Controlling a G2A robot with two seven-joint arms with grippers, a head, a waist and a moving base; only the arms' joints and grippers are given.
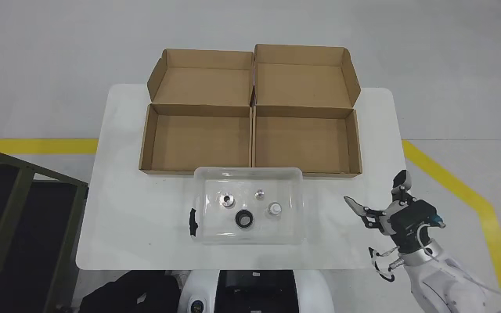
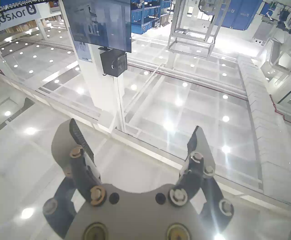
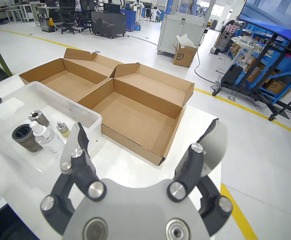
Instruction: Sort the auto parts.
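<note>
- The right claw [image 3: 147,127] is hanging wide open over the near right corner of the table [image 1: 125,227], and it is gripping nothing.
- Past one of its fingers [image 3: 80,138] I am seeing the clear bin [image 3: 68,103], which is sitting near the claw, on its left, at the middle of the table's near side.
- The left claw [image 2: 134,125] is also standing wide open and is holding nothing. It is pointing off at a dark screen [image 2: 97,21] and a white pillar [image 2: 102,95].
- Four parts are lying in the bin, all apart from each other.
- A steel sleeve [image 3: 38,118] and a small brass stud [image 3: 61,129] are sitting toward the far side.
- A dark bearing [image 3: 25,137] and a white bottle [image 3: 44,138] are sitting nearer me, and the bottle is standing upright.
- A black piece [image 1: 192,221] is sitting at the bin's left rim.
- Beyond the bin, the left box [image 1: 196,142] and the right box [image 1: 301,144] are lying open side by side, walls touching and lids folded back.
</note>
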